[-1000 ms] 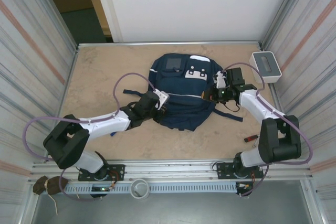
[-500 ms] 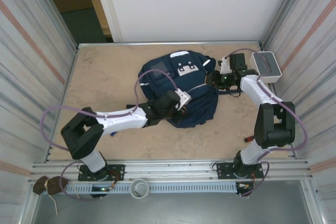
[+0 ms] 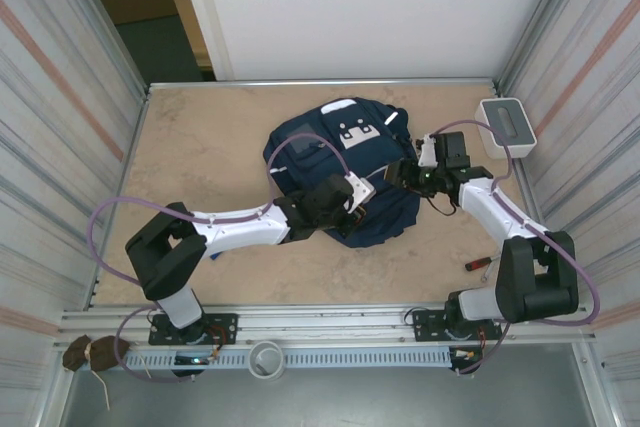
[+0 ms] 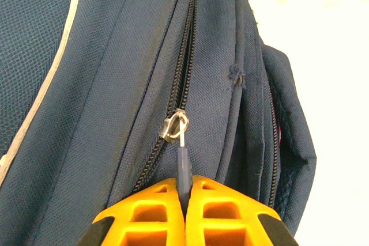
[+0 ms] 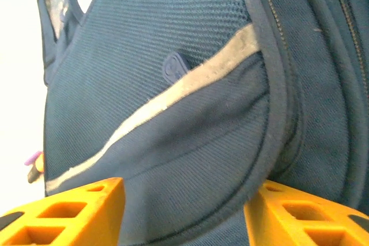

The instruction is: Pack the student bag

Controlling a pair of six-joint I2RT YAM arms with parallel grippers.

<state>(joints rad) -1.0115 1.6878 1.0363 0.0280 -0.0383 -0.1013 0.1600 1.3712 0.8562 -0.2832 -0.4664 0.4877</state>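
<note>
The student bag [image 3: 385, 159] shifted; wrist views: left end effector [image 4: 184, 184] pinches zipper pull [image 4: 183, 159], right end effector [image 5: 183, 201] spread.

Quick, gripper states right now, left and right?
Left gripper: shut on the zipper pull of the student bag.
Right gripper: open, jaws apart astride a bulge of the bag.
</note>
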